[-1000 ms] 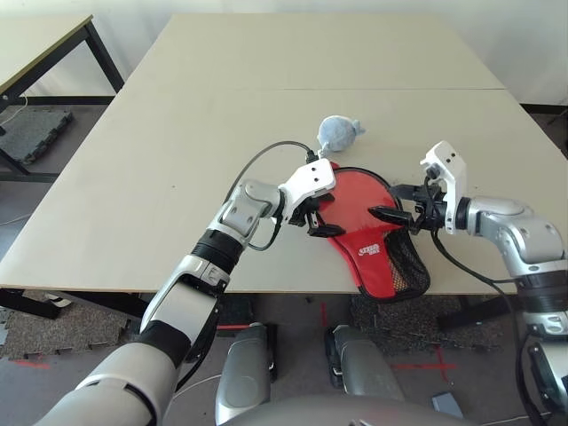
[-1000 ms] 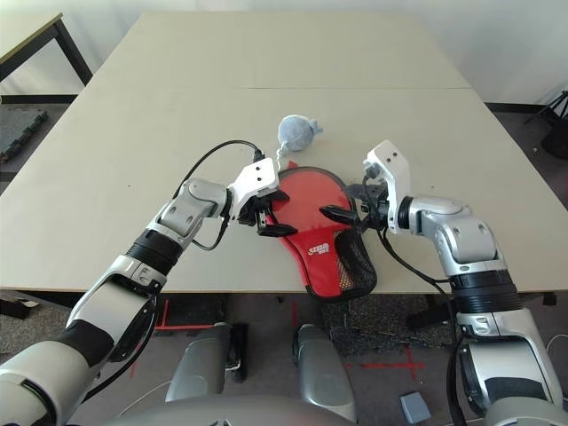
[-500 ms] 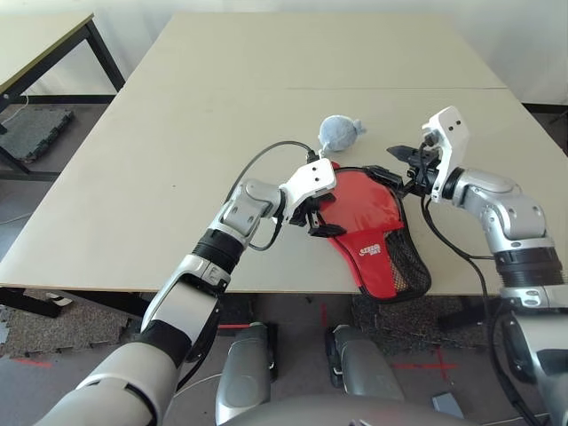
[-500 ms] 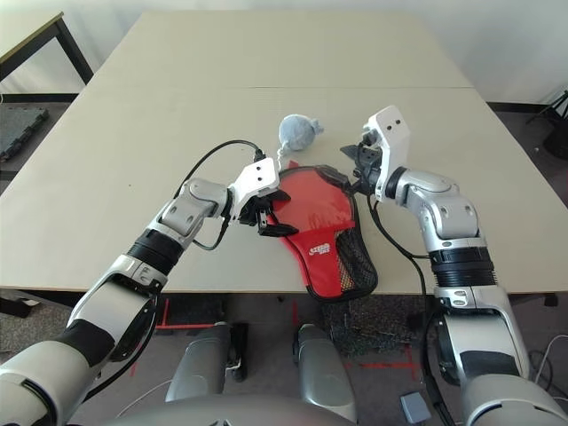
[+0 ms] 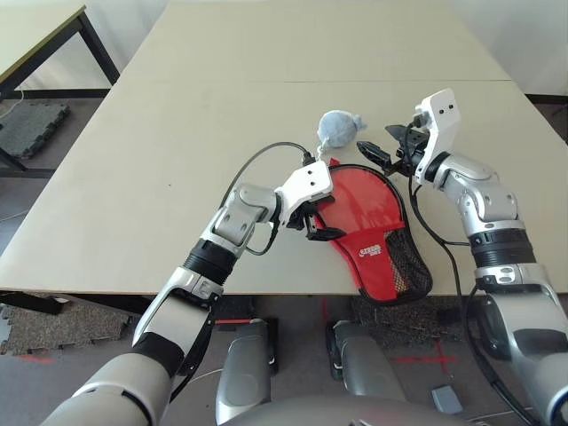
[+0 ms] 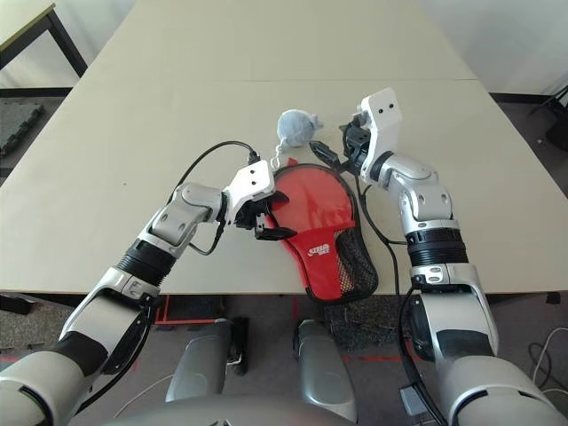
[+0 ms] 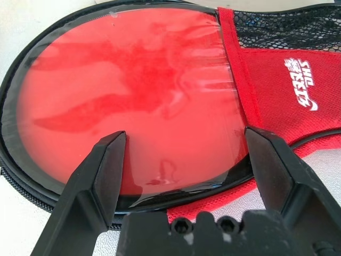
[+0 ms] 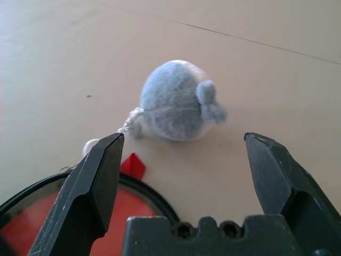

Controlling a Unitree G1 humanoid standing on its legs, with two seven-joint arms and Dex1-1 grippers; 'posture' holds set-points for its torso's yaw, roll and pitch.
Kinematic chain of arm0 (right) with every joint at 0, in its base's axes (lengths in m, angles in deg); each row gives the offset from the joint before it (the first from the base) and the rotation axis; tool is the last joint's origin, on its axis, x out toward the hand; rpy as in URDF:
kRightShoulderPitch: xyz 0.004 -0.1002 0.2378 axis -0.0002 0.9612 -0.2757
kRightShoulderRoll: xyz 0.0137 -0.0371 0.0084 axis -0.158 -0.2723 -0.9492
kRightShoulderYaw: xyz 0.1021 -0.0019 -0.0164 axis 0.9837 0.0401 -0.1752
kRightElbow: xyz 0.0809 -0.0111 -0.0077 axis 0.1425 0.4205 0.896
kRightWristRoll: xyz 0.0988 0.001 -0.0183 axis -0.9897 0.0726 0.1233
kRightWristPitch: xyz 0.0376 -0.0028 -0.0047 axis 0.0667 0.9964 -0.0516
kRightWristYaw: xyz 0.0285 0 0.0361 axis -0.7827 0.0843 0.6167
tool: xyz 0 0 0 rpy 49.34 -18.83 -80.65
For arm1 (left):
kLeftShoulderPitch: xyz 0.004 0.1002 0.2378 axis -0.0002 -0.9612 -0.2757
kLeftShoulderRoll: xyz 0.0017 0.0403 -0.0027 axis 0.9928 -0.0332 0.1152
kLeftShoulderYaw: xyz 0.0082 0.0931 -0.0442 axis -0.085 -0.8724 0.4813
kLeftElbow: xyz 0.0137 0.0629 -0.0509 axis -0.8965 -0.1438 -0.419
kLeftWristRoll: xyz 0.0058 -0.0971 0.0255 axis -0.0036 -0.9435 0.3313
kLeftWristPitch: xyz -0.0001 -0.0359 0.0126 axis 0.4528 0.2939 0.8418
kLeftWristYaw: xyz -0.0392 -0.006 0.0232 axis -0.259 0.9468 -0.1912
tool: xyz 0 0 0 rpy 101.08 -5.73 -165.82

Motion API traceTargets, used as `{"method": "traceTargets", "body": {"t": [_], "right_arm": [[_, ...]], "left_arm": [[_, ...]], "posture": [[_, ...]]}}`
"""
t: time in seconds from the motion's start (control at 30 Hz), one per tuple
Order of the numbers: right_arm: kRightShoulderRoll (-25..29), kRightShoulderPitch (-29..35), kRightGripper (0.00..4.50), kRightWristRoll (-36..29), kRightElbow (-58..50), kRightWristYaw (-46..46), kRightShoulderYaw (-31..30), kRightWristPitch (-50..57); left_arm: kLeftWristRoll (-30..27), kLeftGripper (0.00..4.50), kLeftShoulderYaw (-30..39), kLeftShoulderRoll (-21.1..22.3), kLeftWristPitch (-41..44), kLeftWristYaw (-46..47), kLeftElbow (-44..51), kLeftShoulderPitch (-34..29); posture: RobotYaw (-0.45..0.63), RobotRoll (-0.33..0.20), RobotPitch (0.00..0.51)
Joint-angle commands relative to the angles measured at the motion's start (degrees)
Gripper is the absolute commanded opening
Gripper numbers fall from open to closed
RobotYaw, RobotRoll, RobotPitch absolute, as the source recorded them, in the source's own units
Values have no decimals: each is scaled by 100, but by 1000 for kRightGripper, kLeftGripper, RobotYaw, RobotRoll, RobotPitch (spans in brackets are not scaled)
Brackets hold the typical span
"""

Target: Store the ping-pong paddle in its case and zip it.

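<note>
The red case (image 5: 368, 217) lies flat near the table's front edge, its narrow mesh-pocket end (image 5: 404, 266) hanging over the edge. A glossy round red face (image 7: 133, 90) fills its head inside the black zip trim; I cannot tell whether that is the ping-pong paddle. My left gripper (image 5: 327, 218) is open, its fingers (image 7: 101, 176) low over the case's left rim. My right gripper (image 5: 377, 142) is open above the case's far rim, facing a grey plush charm (image 8: 176, 101). A thin chain (image 8: 130, 121) runs from the charm toward a red tab (image 8: 133, 163) at the zip.
The beige table (image 5: 177, 133) stretches wide to the left and behind the case. A seam (image 5: 222, 82) crosses it behind the charm. Another table (image 5: 35, 27) stands off to the far left, with floor mats below.
My right gripper has swung from the case's right side up and back to its far rim, near the plush charm. The left arm has held still. The camera has shifted slightly.
</note>
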Motion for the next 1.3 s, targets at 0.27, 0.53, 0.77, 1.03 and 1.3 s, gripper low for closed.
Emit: {"method": "traceTargets", "body": {"t": [0.27, 0.53, 0.77, 1.03, 1.3], "right_arm": [[-337, -673, 4500, 492, 1251, -186, -96, -887], [-545, -1138, 4500, 665, 2112, -231, -63, -1329], [-723, -1553, 4500, 748, 2899, -307, -25, -1679], [-835, -1758, 3561, 798, 3455, -552, 75, -1881], [-849, -1859, 606, 765, 3716, -720, 164, -1999]], "left_arm": [[-35, 4443, -414, 186, 755, 17, 471, -665], [-171, 4443, -524, 343, 1094, 103, 1000, -913], [-280, 4443, -610, 454, 1280, 154, 1291, -1051], [-373, 4500, -642, 535, 1339, 230, 1384, -1085], [-427, 4500, -685, 530, 1316, 289, 1349, -1048]], "posture": [[72, 0, 255], [98, 0, 276], [118, 0, 287], [121, 0, 285], [115, 0, 277]]}}
